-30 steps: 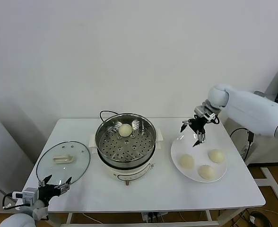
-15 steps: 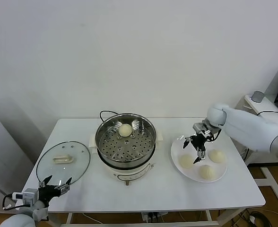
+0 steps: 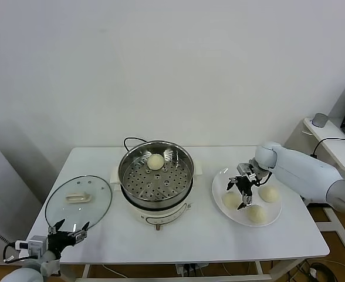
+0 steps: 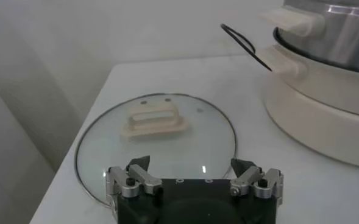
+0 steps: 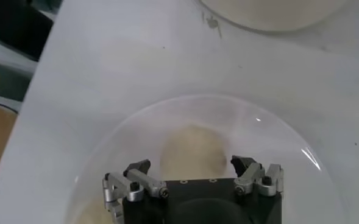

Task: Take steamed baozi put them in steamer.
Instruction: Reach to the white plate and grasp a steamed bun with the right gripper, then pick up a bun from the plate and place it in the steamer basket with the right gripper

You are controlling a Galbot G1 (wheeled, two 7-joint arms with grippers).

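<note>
Three baozi [image 3: 247,203] on plate [image 3: 222,178], one in steamer [image 3: 155,174]. Right gripper [image 3: 243,195] spread open above nearest bun; off-centre squeeze could dent or roll it. Left gripper [image 3: 67,228] open, parked by lid [image 3: 78,201].

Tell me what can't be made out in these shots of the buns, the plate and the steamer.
- Head view: the right gripper covers part of the nearest baozi; contact cannot be judged.
- Right wrist view: only one bun shows clearly; the plate is cut off by the frame, hiding the others.
- Left wrist view: the steamer is cut off, its inside hidden.
- Head view: the left gripper sits small at the table's near corner.
</note>
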